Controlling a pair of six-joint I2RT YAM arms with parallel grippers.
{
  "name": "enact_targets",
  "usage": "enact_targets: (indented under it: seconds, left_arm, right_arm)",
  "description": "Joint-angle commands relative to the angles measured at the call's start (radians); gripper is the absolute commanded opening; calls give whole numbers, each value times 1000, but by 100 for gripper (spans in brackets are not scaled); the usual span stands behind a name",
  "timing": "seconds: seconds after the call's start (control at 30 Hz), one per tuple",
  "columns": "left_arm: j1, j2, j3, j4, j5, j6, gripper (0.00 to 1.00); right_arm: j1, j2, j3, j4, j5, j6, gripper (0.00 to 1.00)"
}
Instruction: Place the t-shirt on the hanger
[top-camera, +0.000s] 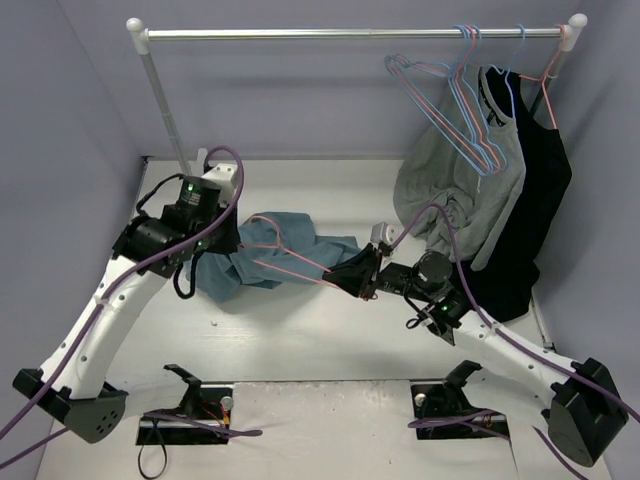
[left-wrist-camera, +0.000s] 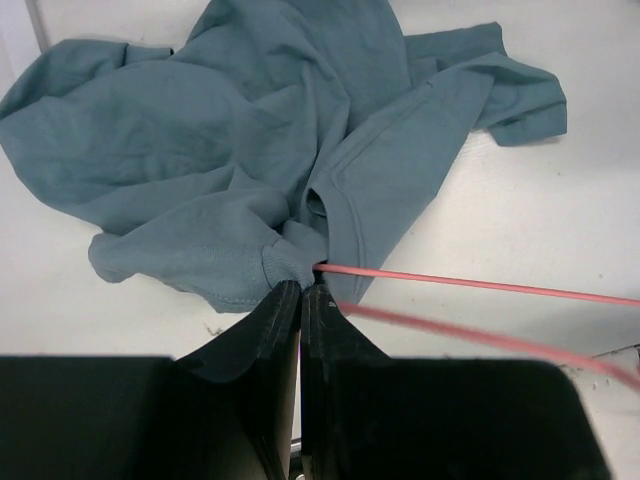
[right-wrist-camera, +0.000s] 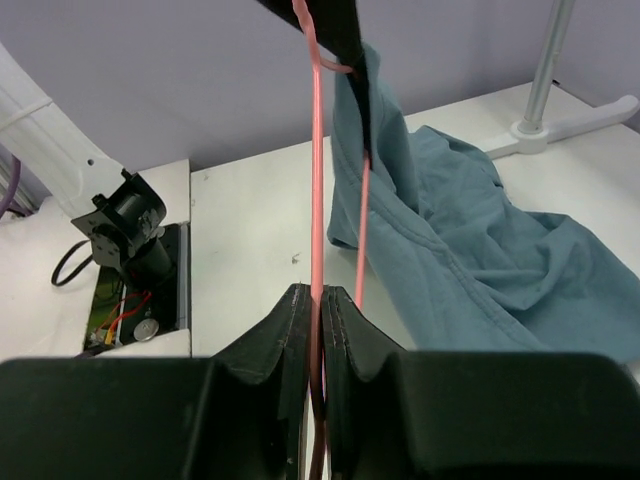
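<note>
Left gripper (left-wrist-camera: 301, 292) pinches t-shirt (left-wrist-camera: 250, 130) fabric; right gripper (right-wrist-camera: 320, 296) pinches hanger (right-wrist-camera: 316, 180) wire. Risk: wire just beside left gripper snags the collar, or swivels in the right gripper's thin hold.

t-shirt (left-wrist-camera: 250, 130): dusty teal-blue | hanger (left-wrist-camera: 480, 285): salmon-pink | table (top-camera: 300, 340): white | walls (top-camera: 300, 100): lavender

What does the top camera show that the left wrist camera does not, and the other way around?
Only the top view: the rail with a grey shirt, a black garment and spare hangers, plus the right tool. Only the left wrist view: the left tool shut on a fold of the t-shirt, seen close. Both: the t-shirt and the pink hanger.
</note>
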Motion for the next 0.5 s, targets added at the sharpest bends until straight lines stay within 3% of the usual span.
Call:
enact_targets:
  seconds: [0.0,0.17,0.47]
  left_arm:
    - [-1,-65,-59,115,26,-34,6]
    - [0,-114,-178,184,78,-50,6]
    - [0,-143,-227,272,167,-25,6]
  right_arm:
    - [-30,33,-4,271,7,49,0]
    - [-48,117,-3,343,-56,91,0]
    - [-52,188,8,404,-70,106,0]
